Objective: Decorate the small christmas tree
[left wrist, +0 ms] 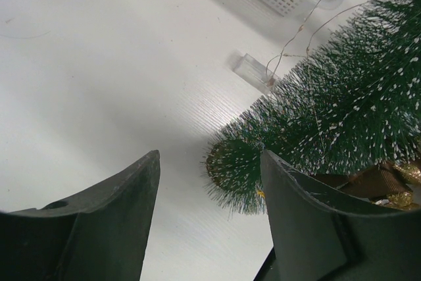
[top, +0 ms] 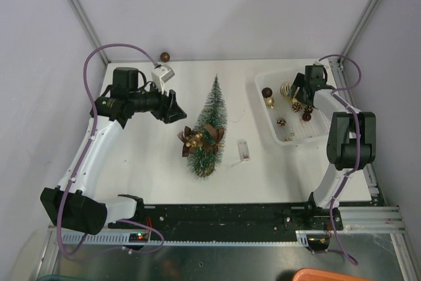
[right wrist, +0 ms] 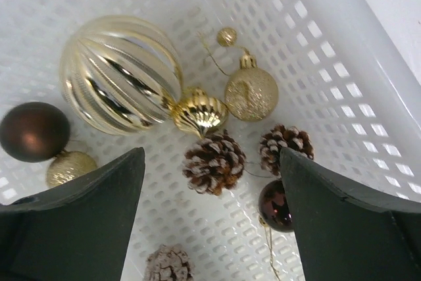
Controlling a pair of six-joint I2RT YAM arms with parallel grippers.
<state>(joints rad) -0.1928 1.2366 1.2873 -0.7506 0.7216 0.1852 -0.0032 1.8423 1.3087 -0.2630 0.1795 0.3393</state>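
- At right gripper (right wrist: 210, 182): spread wide, nothing grasped, hanging just above frosted pinecone (right wrist: 214, 161) inside white basket (right wrist: 368, 64).
- Around that spot: gold ribbed bauble (right wrist: 118, 74), glitter gold bauble (right wrist: 251, 92), brown bauble (right wrist: 33, 131), all loose on basket floor.
- At left gripper (left wrist: 210, 169): released as well, empty, pointing at lower end of small christmas tree (left wrist: 342, 110); close, no contact visible.
- Location of small christmas tree: mid-table between both arms, standing upright, tip pointing up.
- Already on it: brown bow (top: 200, 139) with gold bits; thin light wire trailing to clear battery box (left wrist: 253, 70).
- Step in hand, as a judgement: picking next ornament from basket, most likely the pinecone.
- Next move calls for: dropping straight down, closing across pinecone without catching dark small bauble (right wrist: 275, 205) beside right finger, lifting clear of basket wall, carrying over to tree.
- Right arm pose: elbow folded high, wrist tipped down into basket at far right of table.
- Left arm pose: reaching forward along left side, forearm turned inward, wrist roughly level, aimed at tree.
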